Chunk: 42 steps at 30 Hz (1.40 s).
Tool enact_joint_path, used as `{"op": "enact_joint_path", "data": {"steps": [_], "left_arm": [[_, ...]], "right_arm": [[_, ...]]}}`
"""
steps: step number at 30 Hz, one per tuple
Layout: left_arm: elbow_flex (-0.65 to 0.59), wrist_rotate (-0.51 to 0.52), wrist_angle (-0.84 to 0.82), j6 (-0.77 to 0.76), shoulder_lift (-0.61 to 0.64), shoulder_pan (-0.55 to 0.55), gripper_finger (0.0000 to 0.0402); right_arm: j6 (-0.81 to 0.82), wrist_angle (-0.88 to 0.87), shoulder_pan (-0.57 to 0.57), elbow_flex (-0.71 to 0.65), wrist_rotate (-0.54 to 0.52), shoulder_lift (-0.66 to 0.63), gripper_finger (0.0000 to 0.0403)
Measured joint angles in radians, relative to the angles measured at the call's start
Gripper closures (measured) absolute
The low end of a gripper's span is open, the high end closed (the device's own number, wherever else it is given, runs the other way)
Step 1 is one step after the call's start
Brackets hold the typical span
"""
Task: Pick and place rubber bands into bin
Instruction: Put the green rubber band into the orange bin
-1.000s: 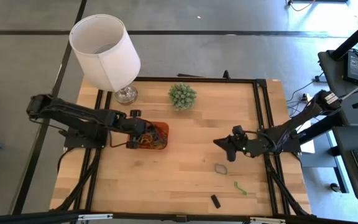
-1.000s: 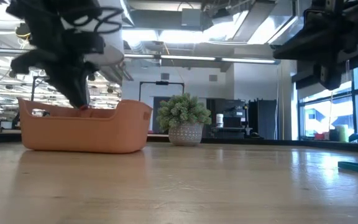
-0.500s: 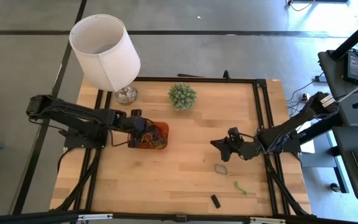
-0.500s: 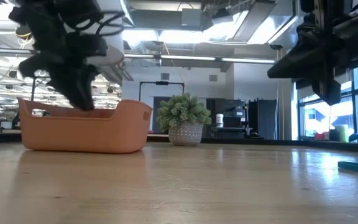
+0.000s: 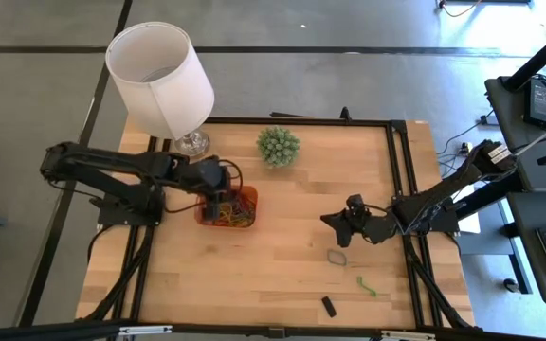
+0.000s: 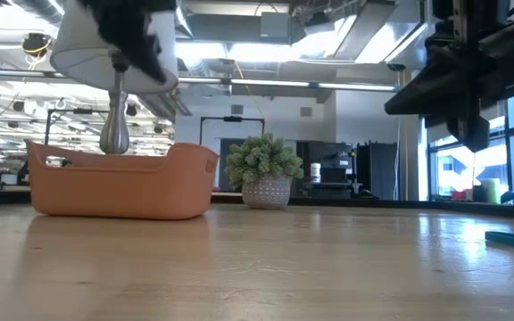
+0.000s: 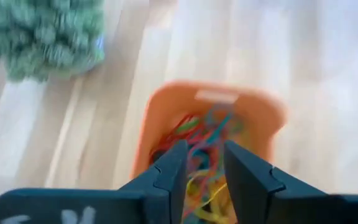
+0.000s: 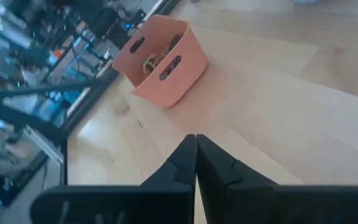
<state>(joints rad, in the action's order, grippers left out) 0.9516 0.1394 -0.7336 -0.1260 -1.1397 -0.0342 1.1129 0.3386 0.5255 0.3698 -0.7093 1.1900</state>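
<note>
Your light wooden tabletop [image 5: 282,265] w/ black frame carries everything. Biggest item is the white drum lampshade [image 5: 159,78] at the far left corner, then the small shallow orange plastic bin [image 5: 230,206] just beside the lamp's base, left of centre. Round green spiky potted plant [image 5: 278,146] sits near the far edge, close to the bin. Your left end effector [image 7: 202,180] hangs over the bin, fingers apart w/ a clear gap, nothing held; the coloured rubber bands [image 7: 207,140] lie piled inside the bin below it. Your right end effector [image 8: 196,155] is above the tabletop's right half, fingers pressed together, empty. Near it on the wood: a loose grey band [image 5: 336,257], a green band [image 5: 366,285], and a small black piece [image 5: 329,306] by the near edge.
</note>
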Motion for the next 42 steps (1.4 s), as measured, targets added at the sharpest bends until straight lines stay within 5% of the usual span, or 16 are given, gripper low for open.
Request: {"op": "enact_joint_path", "data": {"steps": [6, 14, 22, 35, 42], "left_arm": [[0.052, -0.06, 0.041, 0.092, 0.003, -0.075, 0.036], [0.053, -0.056, 0.19, 0.122, 0.013, -0.138, 0.04], [0.052, -0.054, 0.222, 0.142, 0.013, -0.136, 0.04], [0.049, -0.113, 0.217, 0.173, 0.013, -0.132, 0.04], [-0.075, -0.115, 0.33, 0.129, 0.056, -0.118, 0.04]], "right_arm": [[-0.067, -0.09, -0.011, 0.043, 0.157, -0.007, 0.0399], [-0.04, -0.925, -0.011, 0.45, 0.346, 0.008, 0.0401], [0.123, -1.402, 0.033, 0.726, 0.616, 0.119, 0.0401], [0.274, -1.345, 0.223, 0.688, 0.799, 0.367, 0.032], [0.274, -1.205, 0.283, 0.688, 0.833, 0.501, 0.0283]]}}
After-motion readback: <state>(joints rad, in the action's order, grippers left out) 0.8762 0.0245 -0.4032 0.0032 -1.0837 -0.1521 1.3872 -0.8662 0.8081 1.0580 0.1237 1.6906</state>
